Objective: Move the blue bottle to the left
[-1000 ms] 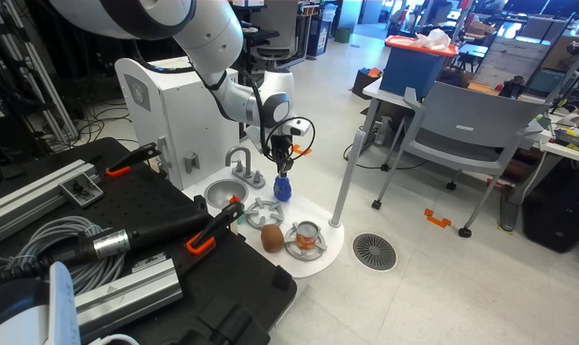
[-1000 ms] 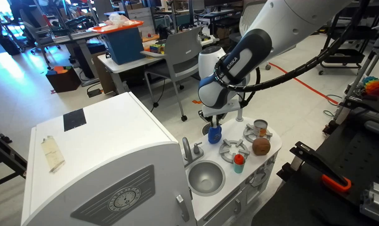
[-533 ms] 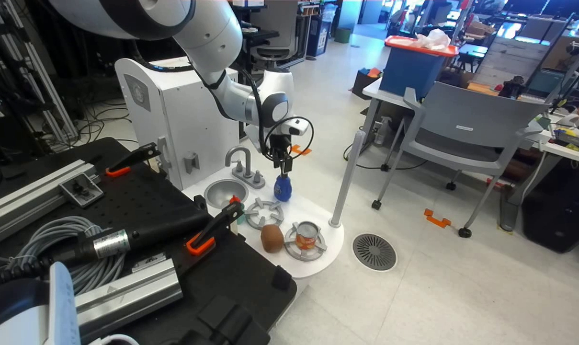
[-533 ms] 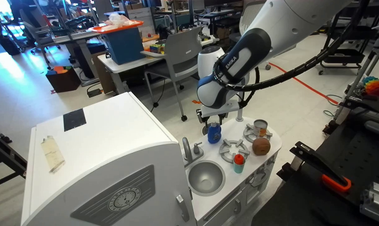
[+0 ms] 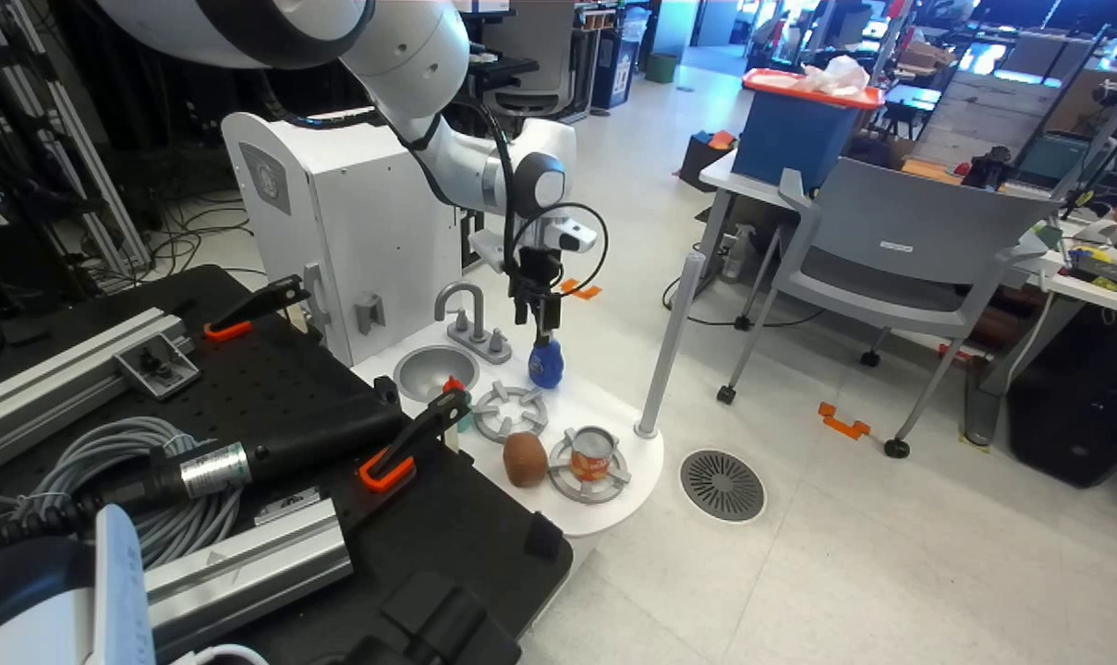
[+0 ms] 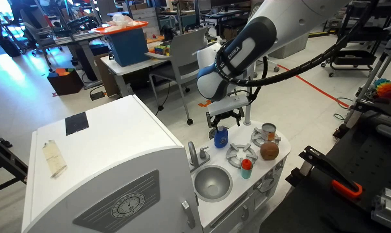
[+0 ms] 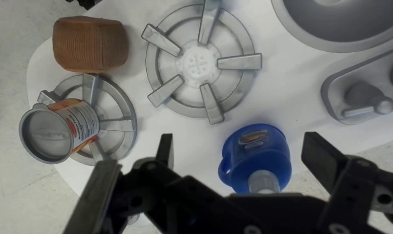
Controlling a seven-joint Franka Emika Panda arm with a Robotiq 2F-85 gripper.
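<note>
The blue bottle point(image 6: 221, 139) stands upright close to the back edge of the white table point(image 7: 287, 87), between the grey faucet point(image 6: 193, 155) and the grey post point(image 5: 671, 346) that rises at the rounded back corner. Its pale cap point(image 7: 264, 181) points up, and a handle point(image 7: 224, 179) shows on its side. Over it hangs the gripper point(image 7: 240, 143), its two fingers point(image 7: 321, 159) well apart; in the wrist view the bottle lies between them with a gap on either side. Just beside the bottle, toward the front edge, is a burner point(image 7: 198, 63) with short spokes. A second burner point(image 7: 118, 125) sits by the rounded end of the table and bears an upright tin can point(image 6: 268, 132) with an orange and white label. A brown block point(image 7: 90, 44) lies at the front corner of that end, next to the second burner. By the front edge, near the first burner and the round sink point(image 6: 211, 186), stands a teal container point(image 6: 246, 172) with a red top. A white cupboard point(image 6: 117, 145) closes off the opposite end of the table, and beyond the front edge is a black bench point(image 5: 466, 517) bearing an orange-and-black clamp point(image 5: 387, 472)
</note>
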